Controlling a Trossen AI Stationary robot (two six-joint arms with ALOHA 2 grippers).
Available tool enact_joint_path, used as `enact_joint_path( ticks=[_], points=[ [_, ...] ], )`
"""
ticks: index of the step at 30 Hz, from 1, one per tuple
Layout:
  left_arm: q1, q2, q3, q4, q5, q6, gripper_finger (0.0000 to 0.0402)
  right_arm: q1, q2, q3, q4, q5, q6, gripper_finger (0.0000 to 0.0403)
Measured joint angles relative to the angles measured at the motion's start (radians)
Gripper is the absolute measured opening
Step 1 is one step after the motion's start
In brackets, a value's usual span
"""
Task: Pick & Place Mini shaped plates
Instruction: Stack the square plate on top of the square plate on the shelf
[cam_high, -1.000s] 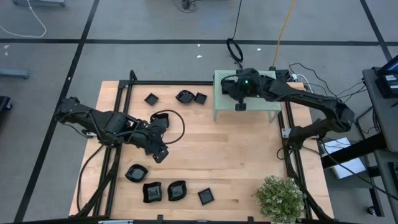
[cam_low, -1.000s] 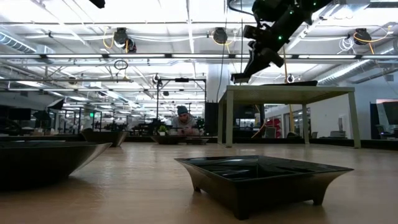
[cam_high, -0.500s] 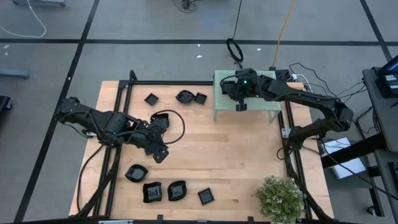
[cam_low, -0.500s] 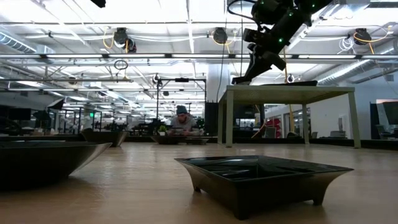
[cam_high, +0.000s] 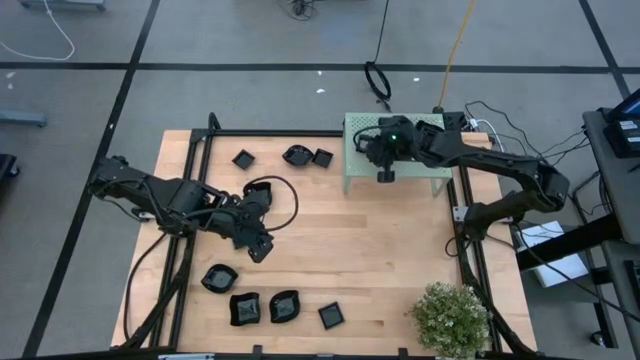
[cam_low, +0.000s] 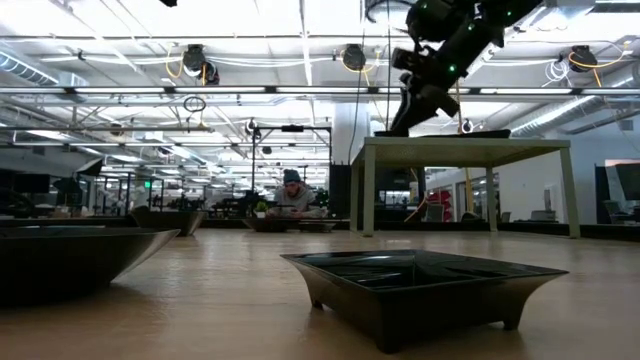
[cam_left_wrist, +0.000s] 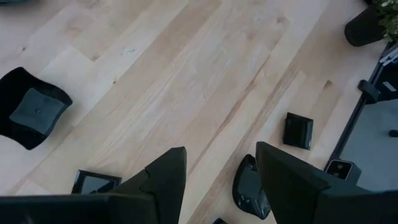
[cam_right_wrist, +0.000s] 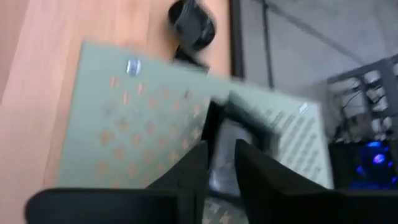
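Here a small black plate (cam_right_wrist: 231, 134) lies on top of the pale green perforated box (cam_high: 360, 170), at about one o'clock on the table (cam_high: 380, 250). The right gripper (cam_high: 385, 172) sits directly over it, fingers slightly parted astride the plate; whether they grip it I cannot tell. Other mini plates lie at eleven o'clock (cam_high: 243, 158) and at seven o'clock (cam_high: 218, 277). The left gripper (cam_high: 257, 247), half open and empty, hovers at nine o'clock.
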Motion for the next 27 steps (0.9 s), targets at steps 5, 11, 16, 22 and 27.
enact_joint_path(
  ticks=[5, 11, 16, 22, 27],
  points=[
    [0.0, 0.0, 0.0, 0.0, 0.0, 0.0, 0.0198, 0.028, -0.049, 0.0, 0.016, 0.002, 0.001, 0.0099],
    [0.0, 0.0, 0.0, 0.0, 0.0, 0.0, 0.0198, 0.109, -0.147, 0.0, 0.013, -0.023, 0.256, 0.0106],
    [0.0, 0.0, 0.0, 0.0, 0.0, 0.0, 0.0198, 0.227, -0.191, 0.0, -0.026, -0.231, 0.598, 0.0095],
    [0.0, 0.0, 0.0, 0.024, -0.004, 0.0, 0.0198, 0.459, -0.169, 0.0, -0.084, -0.264, 0.621, 0.0087],
    [0.0, 0.0, 0.0, 0.106, -0.008, 0.002, 0.0198, 0.614, -0.094, 0.0, -0.048, -0.263, 0.619, 0.0091]
  ],
)
